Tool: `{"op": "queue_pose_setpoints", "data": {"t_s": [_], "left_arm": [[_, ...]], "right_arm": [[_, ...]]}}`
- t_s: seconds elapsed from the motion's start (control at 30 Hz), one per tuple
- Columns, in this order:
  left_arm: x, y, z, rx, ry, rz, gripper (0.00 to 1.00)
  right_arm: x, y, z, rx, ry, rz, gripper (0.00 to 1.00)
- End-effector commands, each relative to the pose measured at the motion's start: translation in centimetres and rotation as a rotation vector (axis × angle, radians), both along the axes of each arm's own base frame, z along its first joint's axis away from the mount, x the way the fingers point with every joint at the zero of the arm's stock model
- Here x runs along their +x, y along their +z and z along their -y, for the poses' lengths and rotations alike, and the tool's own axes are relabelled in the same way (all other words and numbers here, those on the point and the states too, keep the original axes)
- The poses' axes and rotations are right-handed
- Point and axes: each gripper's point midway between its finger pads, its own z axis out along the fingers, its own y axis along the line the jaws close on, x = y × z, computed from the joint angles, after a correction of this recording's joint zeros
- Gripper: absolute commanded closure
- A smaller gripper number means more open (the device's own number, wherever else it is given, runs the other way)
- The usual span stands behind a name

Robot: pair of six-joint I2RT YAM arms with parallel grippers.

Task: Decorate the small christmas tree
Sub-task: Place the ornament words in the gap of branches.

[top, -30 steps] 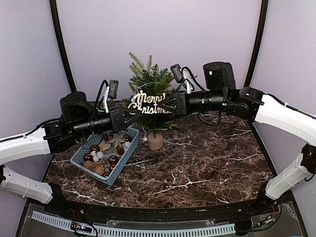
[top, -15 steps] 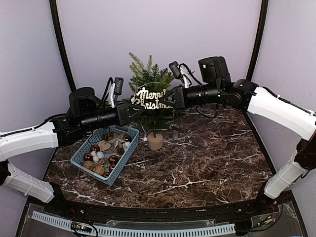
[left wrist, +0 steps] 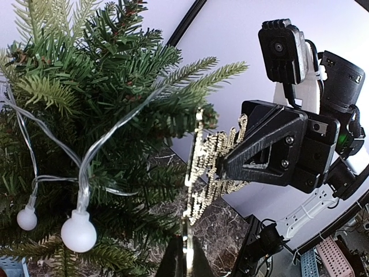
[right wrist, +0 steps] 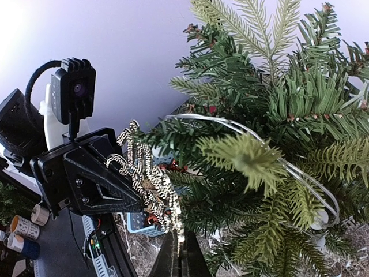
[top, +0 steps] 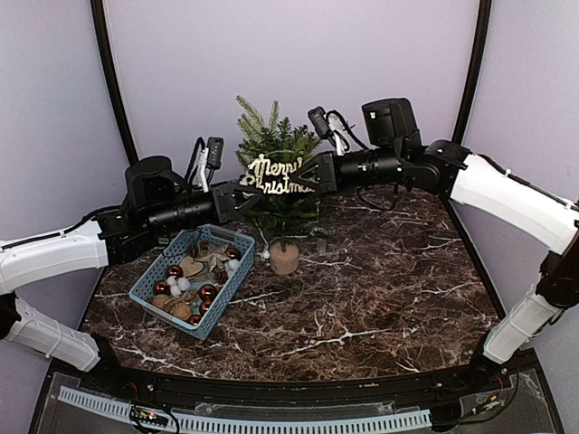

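The left jaws are pinched tight on one end of the Merry Christmas sign. The right jaws are pinched on the other end. The sign is thin, gold and glittery, with curly letters. It is up in front of the top branches of the small christmas tree. The tree is bushy and green, with round white bulbs on a clear wire and a pale wooden base. It stands on the dark marble counter, near a blue basket.
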Motion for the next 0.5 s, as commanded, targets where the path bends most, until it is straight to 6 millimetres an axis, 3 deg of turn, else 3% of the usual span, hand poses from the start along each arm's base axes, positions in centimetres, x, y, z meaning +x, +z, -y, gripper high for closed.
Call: {"op": "queue_pose_setpoints", "data": {"t_s": [0.0,0.47], "left_arm": [[0.4,0.5,-0.2,-0.023,0.002,0.0,1.0],[1.5,-1.7,-0.3,-0.013,0.017,-0.061,1.0]], "right_arm": [[1.1,1.0,0.0,0.017,-0.02,0.03,1.0],[2.4,0.0,0.0,-0.003,-0.079,0.009,1.0]]}}
